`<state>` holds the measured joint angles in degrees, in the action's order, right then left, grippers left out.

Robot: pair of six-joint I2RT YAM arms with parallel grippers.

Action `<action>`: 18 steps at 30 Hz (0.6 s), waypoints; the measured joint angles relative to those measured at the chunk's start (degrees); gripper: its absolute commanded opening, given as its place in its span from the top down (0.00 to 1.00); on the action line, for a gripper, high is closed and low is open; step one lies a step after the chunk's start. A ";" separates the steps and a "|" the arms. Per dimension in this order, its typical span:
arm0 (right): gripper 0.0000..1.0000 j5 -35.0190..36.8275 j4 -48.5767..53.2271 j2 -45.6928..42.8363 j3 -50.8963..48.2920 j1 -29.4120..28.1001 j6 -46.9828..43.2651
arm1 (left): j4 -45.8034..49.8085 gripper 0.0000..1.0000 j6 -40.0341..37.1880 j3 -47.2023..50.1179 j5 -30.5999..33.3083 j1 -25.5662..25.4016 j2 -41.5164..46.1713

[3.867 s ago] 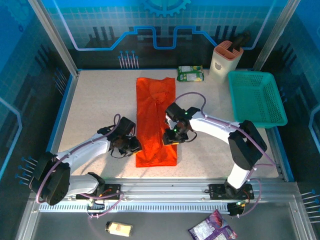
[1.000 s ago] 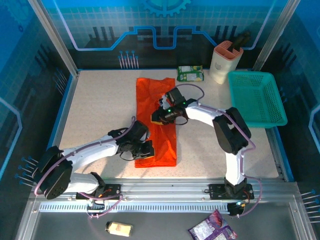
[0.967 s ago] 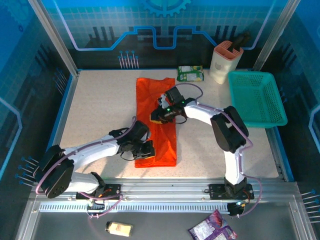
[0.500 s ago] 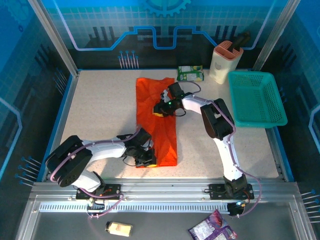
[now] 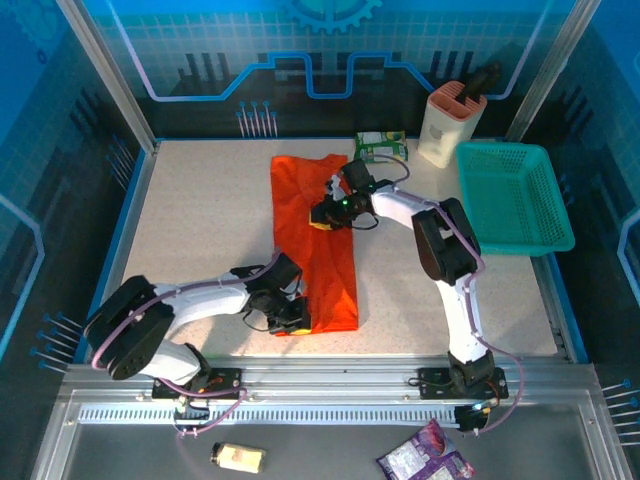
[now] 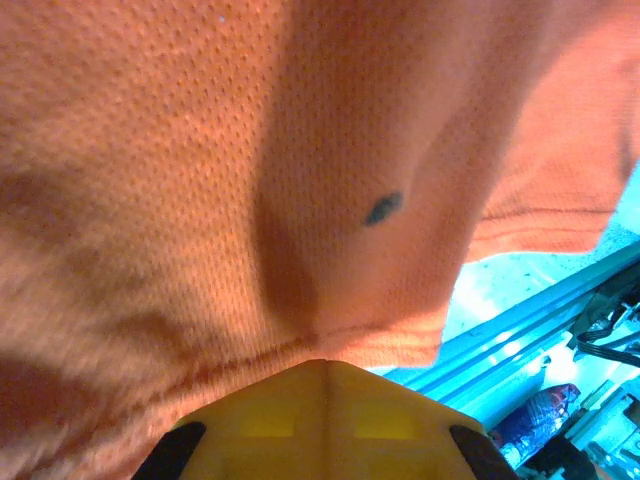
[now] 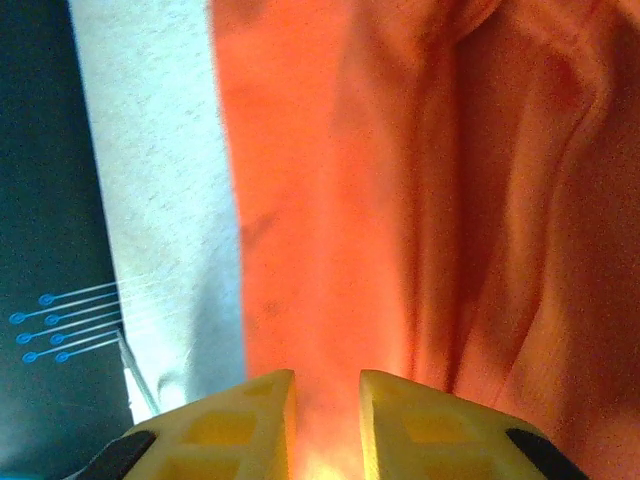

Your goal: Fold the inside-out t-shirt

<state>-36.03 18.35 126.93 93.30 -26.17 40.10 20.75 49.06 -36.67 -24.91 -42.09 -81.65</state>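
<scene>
Speckled table [image 5: 200,220] carries the orange t-shirt [image 5: 300,185], laid as a long strip down its middle. At the strip's near-left corner the left gripper [image 5: 293,315] is clenched on the hem. Mid-strip, the right gripper [image 5: 322,216] has its jaws narrowly parted over the cloth; I cannot tell whether it grips.

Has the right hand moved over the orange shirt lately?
Yes. The right hand slid farther along the t-shirt, away from the robot, ending nearer the green packet.

Right jaws — farther up t-shirt [image 5: 296,240]
</scene>
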 measured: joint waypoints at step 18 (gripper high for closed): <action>0.75 -2.38 -7.30 -24.76 -38.40 -15.78 6.03 | 10.49 0.96 -4.26 2.54 8.87 7.78 5.11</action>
<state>-38.41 11.05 102.17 54.89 -41.95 46.13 31.24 44.80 -34.13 -16.03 -34.30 -76.53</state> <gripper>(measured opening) 0.247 0.052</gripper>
